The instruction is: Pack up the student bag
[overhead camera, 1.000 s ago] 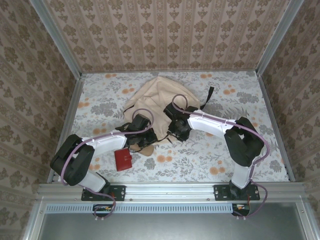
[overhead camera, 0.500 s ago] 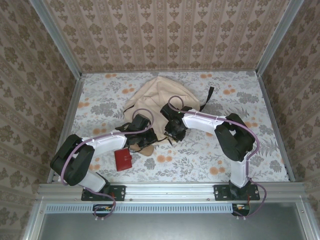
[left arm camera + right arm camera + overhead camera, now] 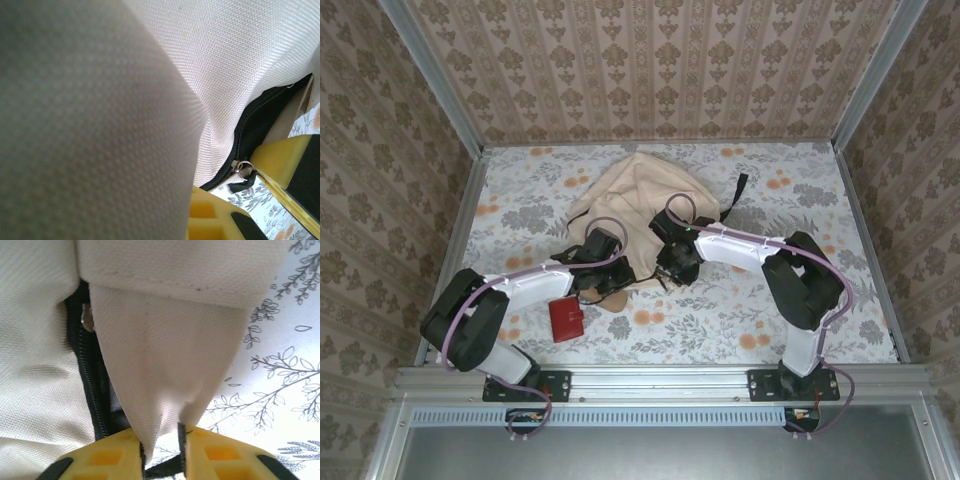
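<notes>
**Item:** student bag point(image 3: 638, 190), lying slumped at mid-bench point(image 3: 750, 310), with its near edge reaching toward both arms.

**Right gripper** point(image 3: 162, 452): jaws are closing on a cream fabric flap beside the dark zipper point(image 3: 92, 385).

**Left gripper** point(image 3: 245, 190): jaws are clenched, seemingly on the zipper pull point(image 3: 240, 167), though bag cloth is covering most of that view.

**Hazards:**
- The flap is sitting only at the jaw tips, so a firm pull is likely sending it slipping free.
- Opposed tugging is risking zipper strain, or dragging the whole soft bag.
- The red wallet point(image 3: 565, 318) is lying unpacked beside the left arm, where a sweep could knock it away.
</notes>
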